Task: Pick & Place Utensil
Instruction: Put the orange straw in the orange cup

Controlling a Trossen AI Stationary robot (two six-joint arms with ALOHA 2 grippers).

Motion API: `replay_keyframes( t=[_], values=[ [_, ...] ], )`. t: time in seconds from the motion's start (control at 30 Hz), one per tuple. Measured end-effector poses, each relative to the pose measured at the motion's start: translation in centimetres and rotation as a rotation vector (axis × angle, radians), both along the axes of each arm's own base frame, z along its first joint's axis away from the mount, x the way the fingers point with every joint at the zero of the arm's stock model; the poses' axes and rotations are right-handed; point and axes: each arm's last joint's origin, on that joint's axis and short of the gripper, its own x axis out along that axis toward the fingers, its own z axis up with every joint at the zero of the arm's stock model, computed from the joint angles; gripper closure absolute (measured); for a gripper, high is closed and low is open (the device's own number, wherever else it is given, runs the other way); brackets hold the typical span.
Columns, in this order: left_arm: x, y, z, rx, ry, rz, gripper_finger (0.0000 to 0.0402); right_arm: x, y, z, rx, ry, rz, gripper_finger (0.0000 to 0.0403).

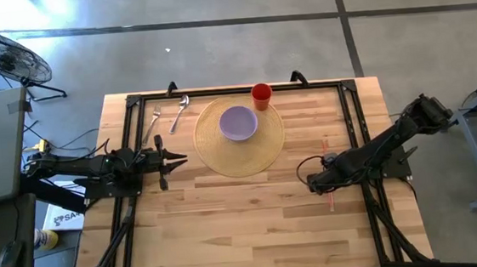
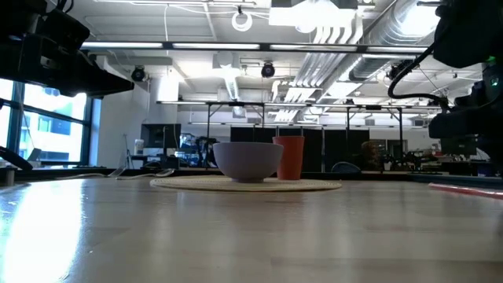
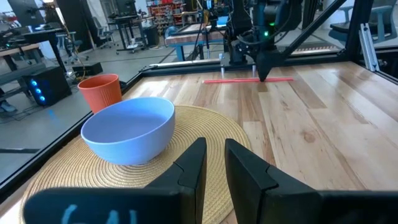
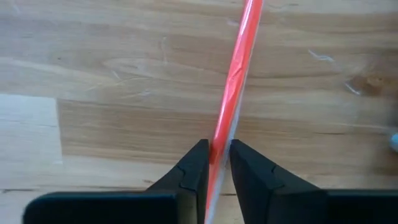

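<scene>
While right gripper straddles red straw flat on table, we see left gripper idle, fingers nearly closed, empty, beside mat bearing bowl; cup behind.

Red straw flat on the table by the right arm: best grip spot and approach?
Grip the red straw across its thin width, coming straight down from above: it lies flat on the table, so only its sides are reachable. The right tool already straddles it that way. A mid-length hold would likely keep it from tipping.
</scene>
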Motion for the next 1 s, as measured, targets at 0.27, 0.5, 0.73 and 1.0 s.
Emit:
replay_keyframes(
  t=[0.27, 0.5, 0.73, 1.0],
  values=[
    [0.0, 0.0, 0.0, 0.0, 0.0, 0.0, 0.0346, 0.24, -0.02, -0.46, -0.003, 0.029, -0.011, 0.0312],
    [0.0, 0.0, 0.0, 0.0, 0.0, 0.0, 0.0346, 0.42, -0.44, -0.51, 0.008, 0.03, -0.034, 0.0331],
    [0.0, 0.0, 0.0, 0.0, 0.0, 0.0, 0.0346, 0.52, -0.5, -0.53, -0.004, 0.016, -0.034, 0.0371],
    [0.0, 0.0, 0.0, 0.0, 0.0, 0.0, 0.0346, 0.57, -0.55, -0.47, -0.028, 0.01, -0.022, 0.04]
  ],
)
